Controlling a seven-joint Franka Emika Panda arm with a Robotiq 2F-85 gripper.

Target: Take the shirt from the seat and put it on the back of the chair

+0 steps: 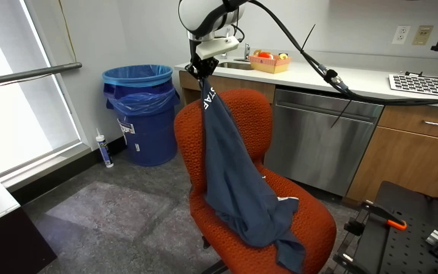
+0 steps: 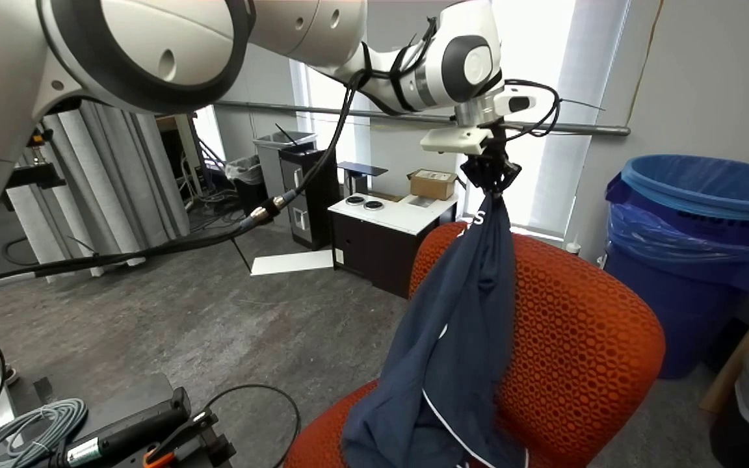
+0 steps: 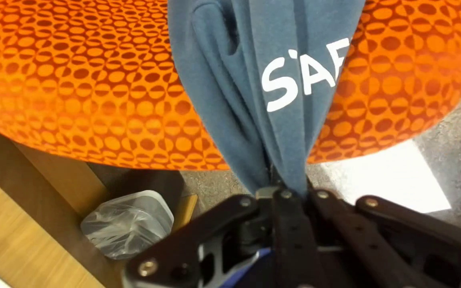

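The dark blue shirt (image 1: 230,171) with white lettering hangs from my gripper (image 1: 202,77). It also shows in an exterior view (image 2: 472,338) and in the wrist view (image 3: 234,80). My gripper is shut on its upper end and sits just above the top edge of the orange chair's back (image 1: 247,114). The shirt drapes down the front of the backrest, and its lower part lies bunched on the seat (image 1: 310,228). The gripper shows in an exterior view (image 2: 493,188) and in the wrist view (image 3: 288,188). The fingertips are partly covered by cloth.
A blue lined bin (image 1: 146,125) stands behind the chair. A counter (image 1: 318,72) with a basket (image 1: 270,64) runs along the wall above a dishwasher (image 1: 321,133). A black perforated cart (image 1: 405,236) with tools stands near the seat. A black cable (image 2: 153,250) hangs from the arm.
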